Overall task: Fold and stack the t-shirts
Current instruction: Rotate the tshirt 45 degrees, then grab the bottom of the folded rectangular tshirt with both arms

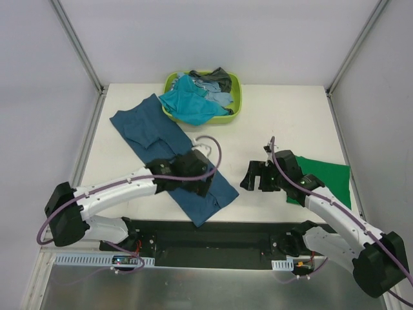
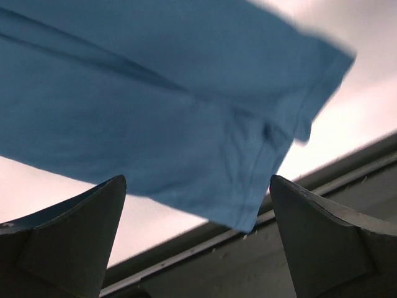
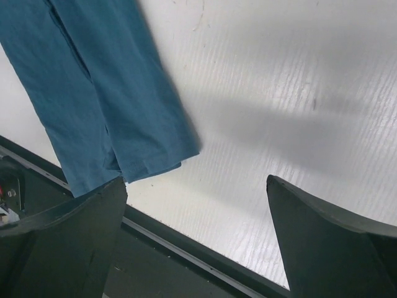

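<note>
Left gripper (image 2: 197, 180), jaws spread, hangs over the near end of the diagonal dark blue t-shirt (image 1: 139, 126); right gripper (image 3: 195, 181), likewise spread, stands apart.

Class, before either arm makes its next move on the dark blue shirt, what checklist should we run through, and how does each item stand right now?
1. Left gripper open and empty: ok, jaws apart just above the dark blue shirt.
2. Right gripper open and empty: ok, jaws apart over the table.
3. Dark blue shirt wholly on the table: not ok, its near end reaches the near edge.
4. Green shirt folded and set aside: ok, it lies flat at the right.
5. Basket emptied: not ok, other shirts are heaped in it.
</note>
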{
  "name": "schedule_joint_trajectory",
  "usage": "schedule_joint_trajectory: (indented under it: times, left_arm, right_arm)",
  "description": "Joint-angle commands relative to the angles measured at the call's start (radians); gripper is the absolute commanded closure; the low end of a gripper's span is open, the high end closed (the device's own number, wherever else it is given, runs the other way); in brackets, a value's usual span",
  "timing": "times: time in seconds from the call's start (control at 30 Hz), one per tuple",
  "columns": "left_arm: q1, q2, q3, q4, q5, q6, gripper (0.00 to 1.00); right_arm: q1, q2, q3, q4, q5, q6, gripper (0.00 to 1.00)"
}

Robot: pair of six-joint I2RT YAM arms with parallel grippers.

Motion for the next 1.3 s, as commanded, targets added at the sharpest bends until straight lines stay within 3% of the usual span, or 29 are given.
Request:
schedule_joint_trajectory:
  times: [0.0, 0.1, 0.47, 0.77, 1.07, 1.17, 1.27]
  left_arm:
    - [-0.19, 0.059, -0.07, 0.014, -0.038, -0.014, 0.01]
    - [-0.253, 0.145, -0.055, 0.028, 0.005, -0.013, 0.05]
    - [-0.321, 0.294, -0.07, 0.065, 0.143, 0.032, 0.38]
    - [-0.335, 0.337, -0.113, 0.063, 0.154, 0.04, 0.41]
    - [-0.336, 0.362, -0.118, 0.056, 0.121, 0.055, 0.5]
    - [-0.336, 0.377, -0.119, 0.054, 0.111, 0.06, 0.59]
    - [-0.336, 0.386, -0.107, 0.051, 0.097, 0.058, 0.78]
  right_arm:
    - [-0.008, -0.011, -0.01, 0.024, -0.069, 0.009, 0.04]
    - [-0.007, 0.052, -0.013, 0.073, -0.128, 0.037, 0.03]
    - [-0.005, 0.256, 0.012, 0.185, -0.231, 0.095, 0.04]
    - [-0.002, 0.371, 0.024, 0.24, -0.264, 0.127, 0.2]
    - [0.058, 0.489, 0.062, 0.242, -0.176, 0.144, 0.43]
    - [0.062, 0.508, 0.075, 0.242, -0.188, 0.153, 0.68]
    - [0.065, 0.49, 0.071, 0.227, -0.165, 0.162, 0.86]
